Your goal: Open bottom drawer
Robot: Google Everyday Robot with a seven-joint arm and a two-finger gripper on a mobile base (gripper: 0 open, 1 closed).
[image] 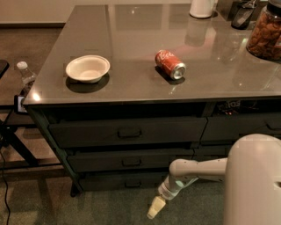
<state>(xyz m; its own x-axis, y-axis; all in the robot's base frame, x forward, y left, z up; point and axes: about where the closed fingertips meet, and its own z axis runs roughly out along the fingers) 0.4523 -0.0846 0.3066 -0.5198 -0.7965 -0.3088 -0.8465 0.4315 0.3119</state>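
1. Hanging low over the carpet (105, 211), the gripper (156, 207) was seen at 6 o'clock of the frame. Its tip was pointed toward 7 o'clock, at the end of the white arm (199, 168) that reached in from 3 o'clock.
2. Whether the gripper was spread or closed could not be told.
3. The bottom drawer (109, 181) was found at 11 o'clock of the gripper, lowest in the left stack. It was near the gripper but apart from it, and its front was seen pushed in.
4. Its small loop handle (132, 183) was seen at the middle of the front, untouched.
5. The middle drawer (96, 161) and the top drawer (88, 132) were stacked above it at 12 o'clock, both closed.
6. On the grey table top (131, 30), a white bowl (88, 68) was placed at 10 o'clock of the frame. A red can (170, 64) was laid on its side at 12 o'clock, well apart from the bowl.
7. A jar (265, 33) of brown snacks was seen at 2 o'clock and a white container (203, 8) at 1 o'clock. A plastic bottle (26, 75) was seen off the table at 9 o'clock.
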